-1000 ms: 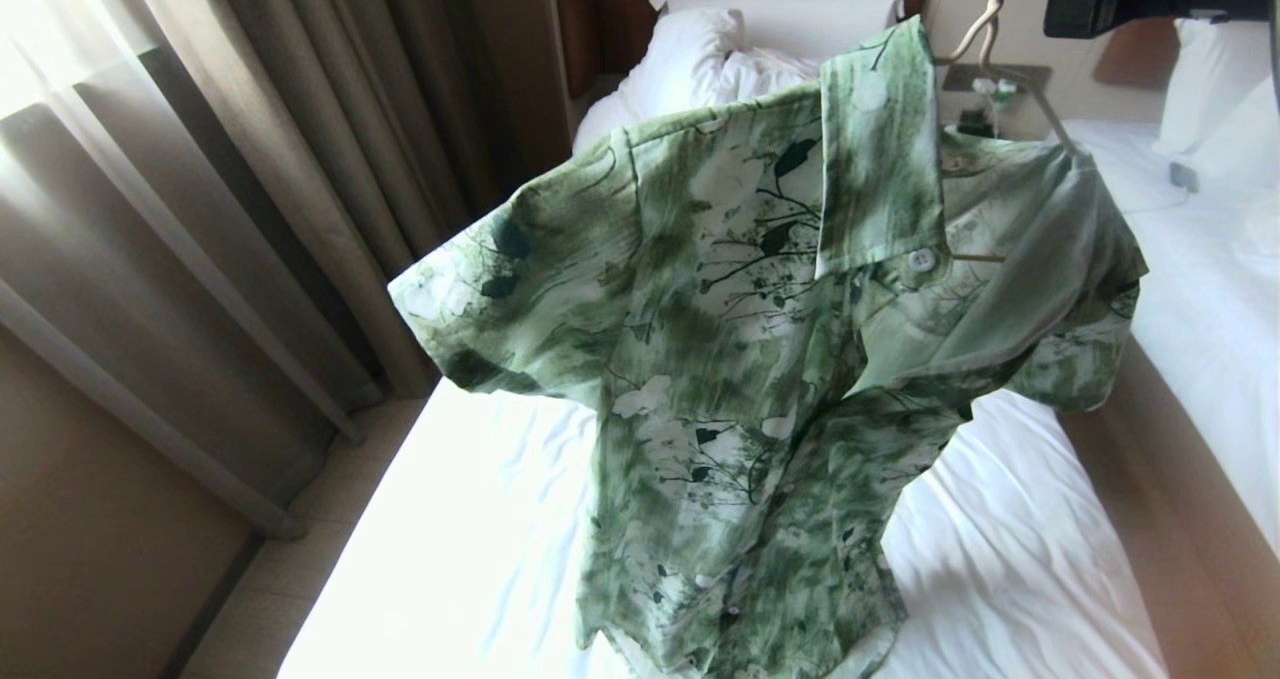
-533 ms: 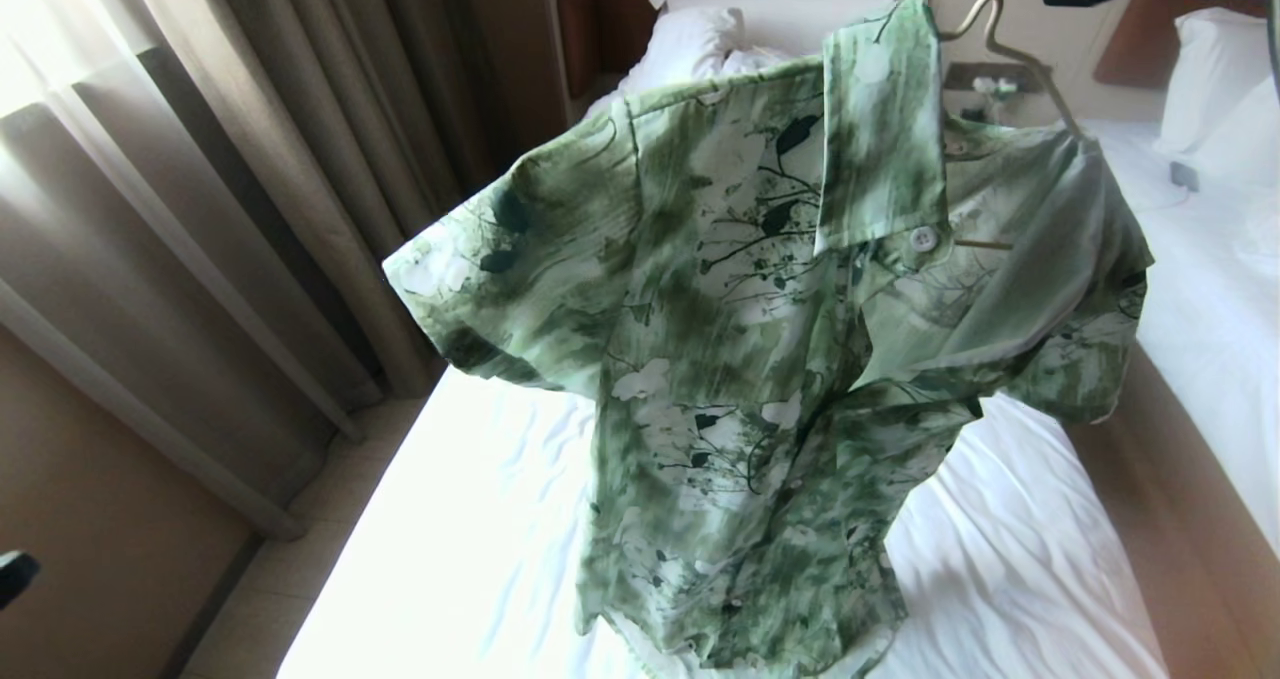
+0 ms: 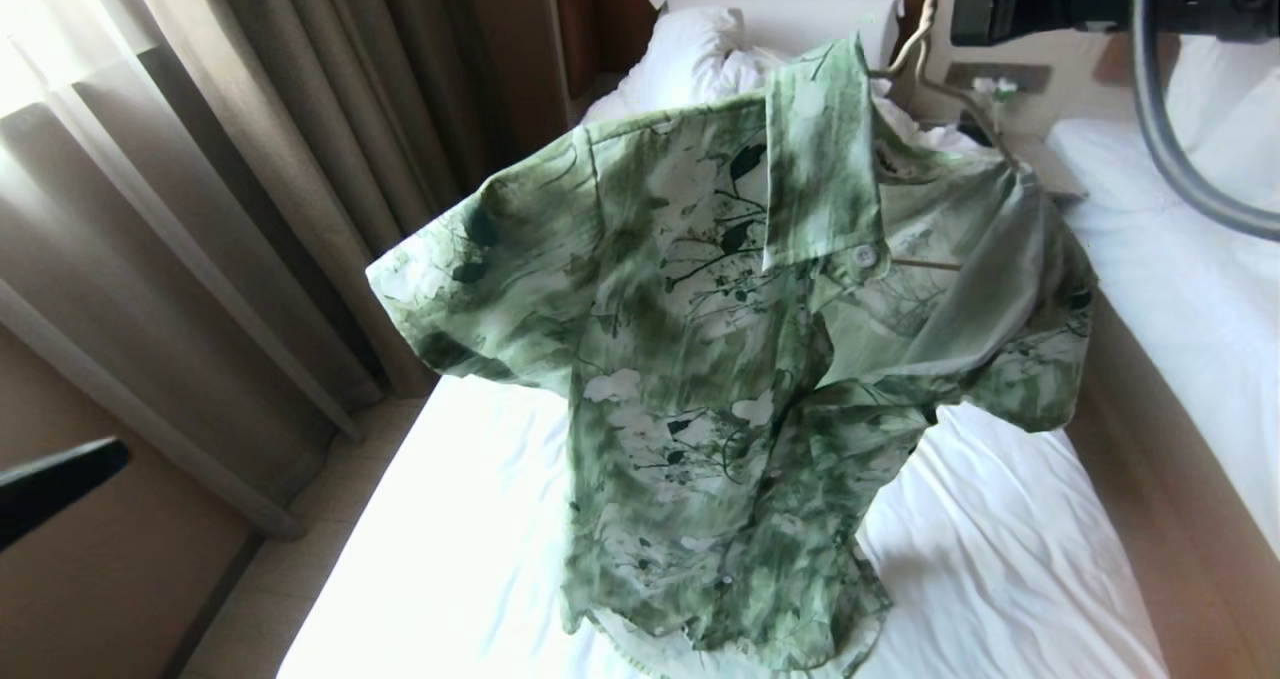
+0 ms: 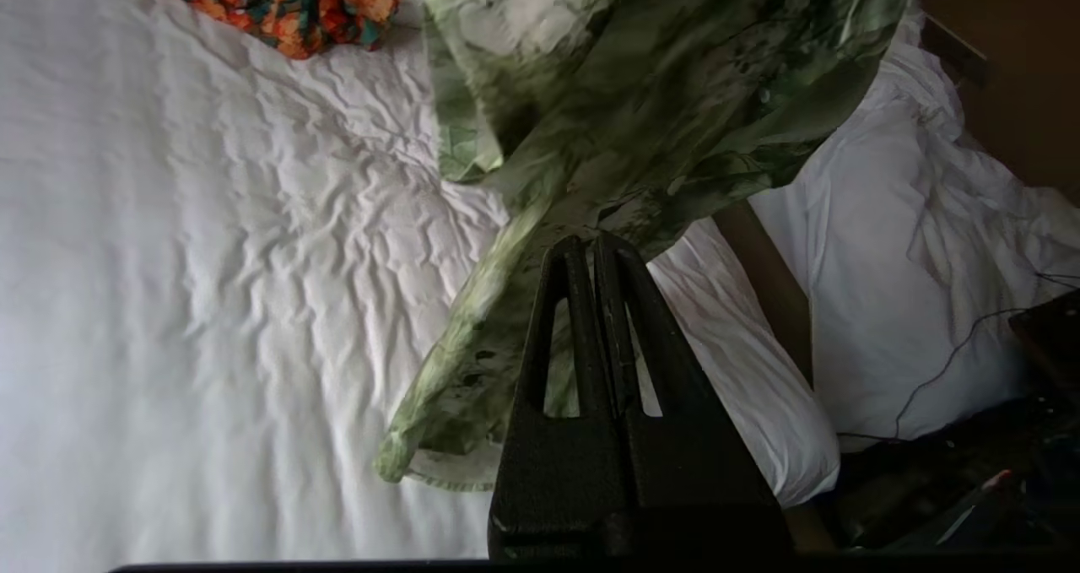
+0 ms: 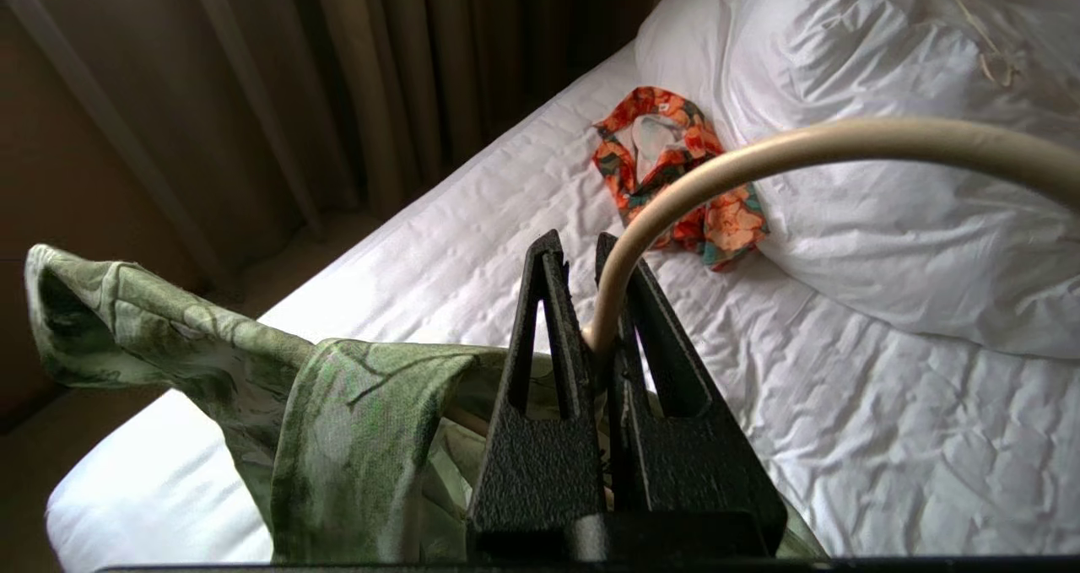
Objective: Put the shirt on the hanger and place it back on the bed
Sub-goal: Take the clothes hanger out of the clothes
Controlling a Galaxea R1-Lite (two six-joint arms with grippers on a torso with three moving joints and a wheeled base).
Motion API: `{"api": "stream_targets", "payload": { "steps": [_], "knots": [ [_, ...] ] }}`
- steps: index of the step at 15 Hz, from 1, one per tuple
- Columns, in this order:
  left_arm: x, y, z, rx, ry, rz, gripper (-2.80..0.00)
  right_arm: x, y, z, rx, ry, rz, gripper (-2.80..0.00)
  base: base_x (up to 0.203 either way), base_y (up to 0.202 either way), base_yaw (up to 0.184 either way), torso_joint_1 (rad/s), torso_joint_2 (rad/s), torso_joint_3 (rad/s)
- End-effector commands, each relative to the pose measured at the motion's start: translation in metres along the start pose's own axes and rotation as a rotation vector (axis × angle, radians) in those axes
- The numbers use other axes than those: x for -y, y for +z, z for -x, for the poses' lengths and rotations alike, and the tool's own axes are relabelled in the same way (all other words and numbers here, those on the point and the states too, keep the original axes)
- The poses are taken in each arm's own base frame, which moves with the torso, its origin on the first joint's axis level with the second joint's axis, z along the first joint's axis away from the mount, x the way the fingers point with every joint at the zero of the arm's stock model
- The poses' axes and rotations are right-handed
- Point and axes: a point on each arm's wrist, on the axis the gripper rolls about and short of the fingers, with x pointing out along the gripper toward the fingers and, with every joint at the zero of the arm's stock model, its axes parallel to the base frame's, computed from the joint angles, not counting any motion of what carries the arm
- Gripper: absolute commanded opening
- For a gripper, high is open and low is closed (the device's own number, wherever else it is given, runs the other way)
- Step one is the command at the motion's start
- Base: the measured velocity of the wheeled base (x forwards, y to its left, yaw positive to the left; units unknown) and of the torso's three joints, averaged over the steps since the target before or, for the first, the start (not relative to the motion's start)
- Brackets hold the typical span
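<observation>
Right pincer (image 5: pixel 588 256), clamped on the hanger (image 5: pixel 759 155), has carried the shirt (image 3: pixel 720 359) leftward above the bed (image 3: pixel 1000 559); left pincer (image 4: pixel 588 248) has come into view, closed and empty.

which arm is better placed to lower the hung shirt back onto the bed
Right. The right tool is shut on the hanger near its hook, carrying the shirt above the bed. The left tool is shut on nothing, off beside the shirt.
</observation>
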Motion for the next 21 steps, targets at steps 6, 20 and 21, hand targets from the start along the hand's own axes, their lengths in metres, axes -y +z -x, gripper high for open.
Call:
{"api": "stream_targets", "payload": {
  "steps": [6, 20, 21],
  "knots": [
    [-0.019, 0.012, -0.100, -0.140, -0.199, -0.028, 0.00, -0.013, -0.016, -0.027, -0.051, 0.032, 0.010, -2.80, 0.000, 0.000, 0.000, 0.000, 0.00, 0.000],
    [-0.049, 0.039, -0.142, -0.011, -0.110, -0.367, 0.00, -0.014, -0.017, -0.029, -0.055, 0.065, 0.010, -2.80, 0.000, 0.000, 0.000, 0.000, 0.00, 0.000],
    [-0.047, 0.045, -0.136, 0.012, -0.103, -0.378, 0.00, -0.014, -0.018, -0.030, -0.057, 0.062, 0.011, -2.80, 0.000, 0.000, 0.000, 0.000, 0.00, 0.000]
  ]
}}
